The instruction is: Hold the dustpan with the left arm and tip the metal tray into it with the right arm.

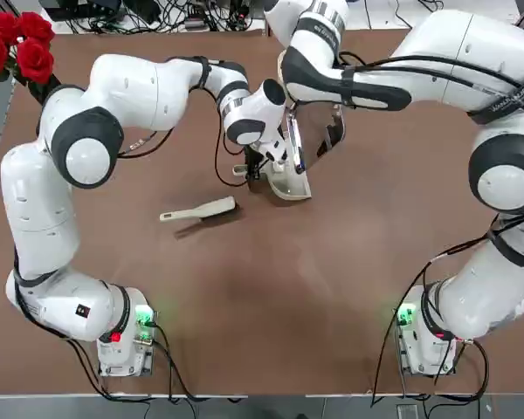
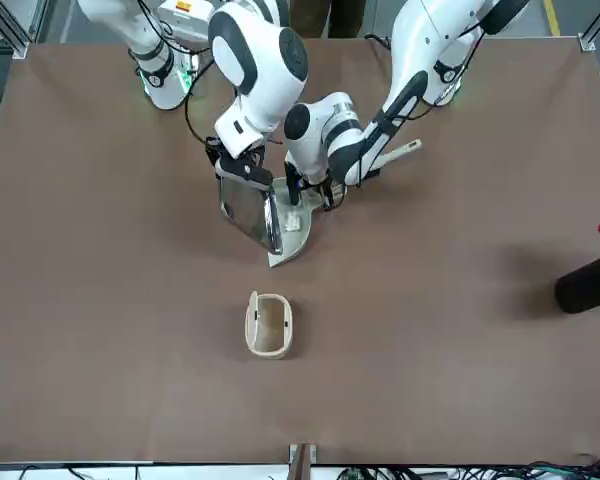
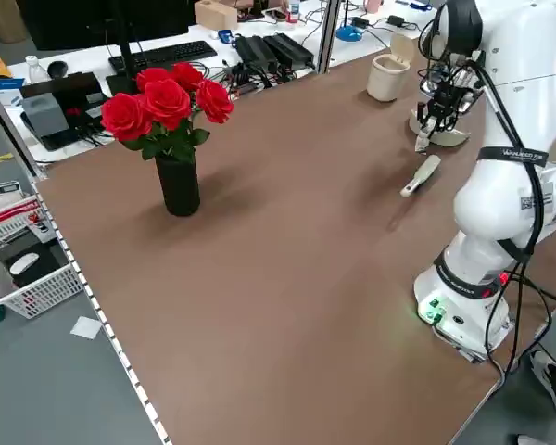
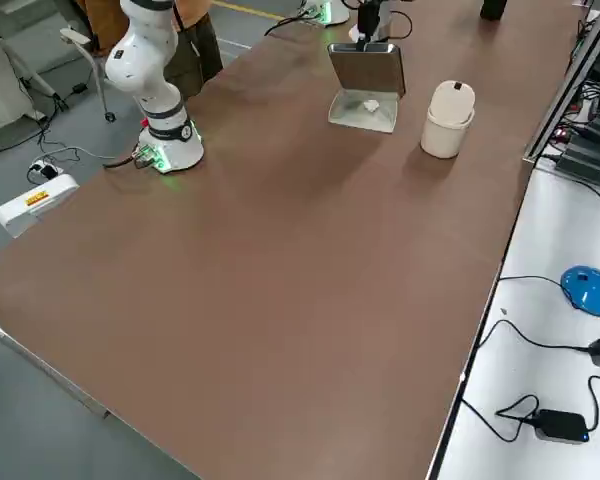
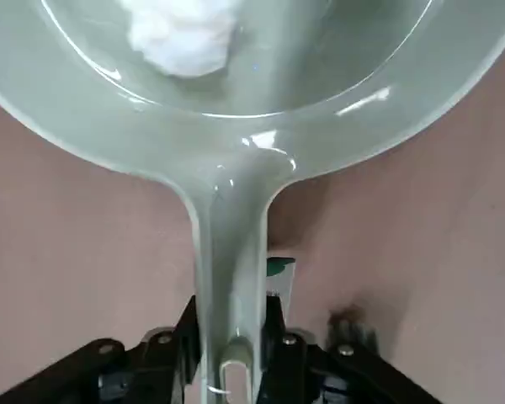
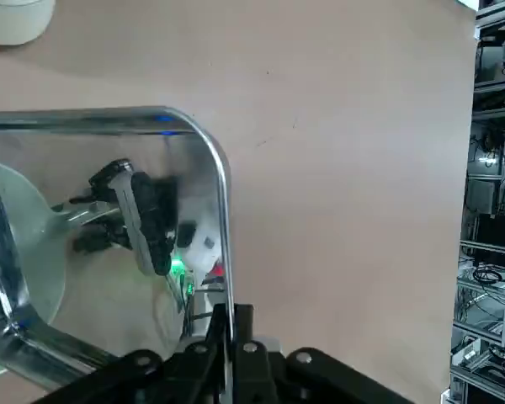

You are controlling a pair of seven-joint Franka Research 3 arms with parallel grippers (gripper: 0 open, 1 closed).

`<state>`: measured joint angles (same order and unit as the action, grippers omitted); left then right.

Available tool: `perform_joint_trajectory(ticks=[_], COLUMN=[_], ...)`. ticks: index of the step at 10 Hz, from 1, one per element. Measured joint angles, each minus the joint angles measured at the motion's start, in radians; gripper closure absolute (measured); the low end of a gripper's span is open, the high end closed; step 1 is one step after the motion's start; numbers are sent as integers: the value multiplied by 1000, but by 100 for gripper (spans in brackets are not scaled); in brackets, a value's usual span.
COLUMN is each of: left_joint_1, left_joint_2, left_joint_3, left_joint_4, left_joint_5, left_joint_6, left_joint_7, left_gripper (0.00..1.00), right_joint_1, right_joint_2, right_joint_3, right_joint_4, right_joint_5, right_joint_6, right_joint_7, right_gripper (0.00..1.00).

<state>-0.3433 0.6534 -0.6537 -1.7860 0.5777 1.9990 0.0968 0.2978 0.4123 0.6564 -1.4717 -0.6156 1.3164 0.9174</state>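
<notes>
Near the middle of the brown surface (image 2: 460, 300), the left hand (image 5: 232, 370) pinches the handle of the dustpan (image 2: 293, 232), fingers pressed tight against its sides. The pan's lip rests on the surface and a white wad (image 5: 183, 34) lies in its scoop. The right hand (image 6: 229, 332) is clamped on the rim of the tray (image 2: 246, 210), holding it tipped up on edge right over the pan (its shiny face mirrors the left hand). A brush (image 1: 198, 210) lies nearby, and a cream bin (image 2: 268, 325) stands apart.
</notes>
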Motion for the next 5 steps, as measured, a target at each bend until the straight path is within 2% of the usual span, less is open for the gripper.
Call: perform_joint_trajectory(ticks=[1,3,4,5], left_joint_1=[0,0,0,0], left_joint_2=[0,0,0,0], left_joint_3=[0,0,0,0], left_joint_4=[0,0,1,1], left_joint_5=[0,0,0,0], left_joint_6=[0,0,-1,-3], left_joint_7=[0,0,0,0], left_gripper=[68,68,68,68], right_joint_1=[-34,-98,-134,-154], right_joint_2=[-1,-1,-4,-15], right_joint_3=[21,28,11,-45], right_joint_4=[2,10,12,16], right_joint_5=[0,10,44,113], right_joint_6=[0,5,21,52], right_joint_7=[-37,-125,-162,-217], right_gripper=[95,95,95,95])
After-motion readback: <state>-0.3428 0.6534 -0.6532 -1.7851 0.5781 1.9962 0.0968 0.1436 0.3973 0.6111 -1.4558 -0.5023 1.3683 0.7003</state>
